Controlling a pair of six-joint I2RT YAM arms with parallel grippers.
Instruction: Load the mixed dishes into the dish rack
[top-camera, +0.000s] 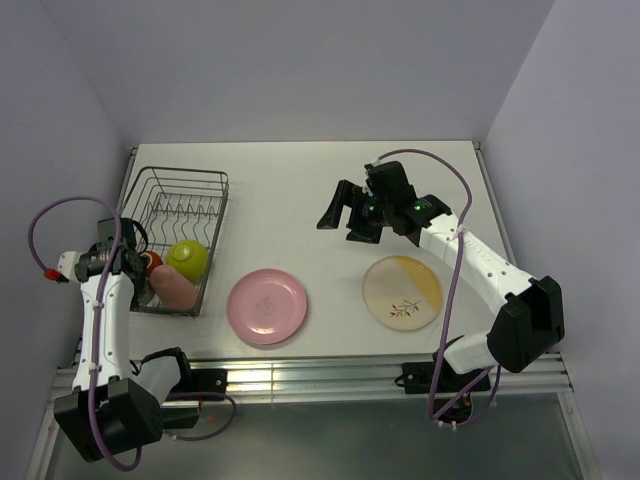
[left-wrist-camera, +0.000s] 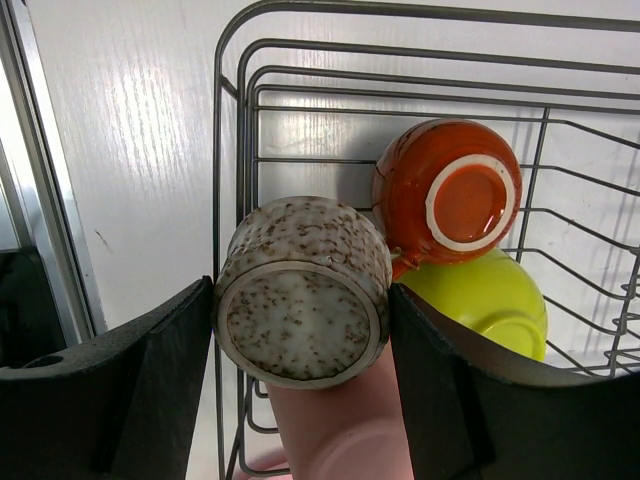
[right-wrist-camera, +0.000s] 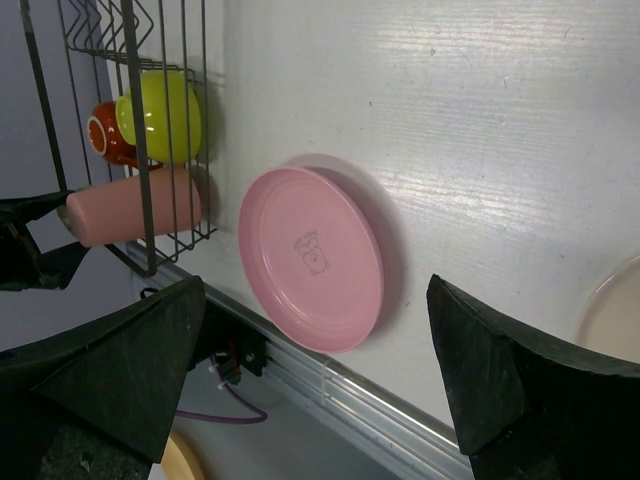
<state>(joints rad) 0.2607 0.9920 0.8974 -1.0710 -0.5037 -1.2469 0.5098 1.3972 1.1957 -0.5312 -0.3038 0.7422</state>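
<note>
Left claw (left-wrist-camera: 300, 295) is clamped on the speckled grey cup (left-wrist-camera: 305, 240), bottom up, at the near end of the rack (top-camera: 190, 205); the cup hangs just left of the pink cup (left-wrist-camera: 340, 430) standing upside down, can't tell if they touch; just past that are the red mug (left-wrist-camera: 445, 190) and green bowl (left-wrist-camera: 490, 300); I reckon the near left corner of the rack is its spot. Pink plate (top-camera: 266, 306) and leaf plate (top-camera: 402, 291) lie flat on the table (top-camera: 300, 190); right claw (top-camera: 342, 222) hovers wide open just beyond the leaf plate, holding nothing.
</note>
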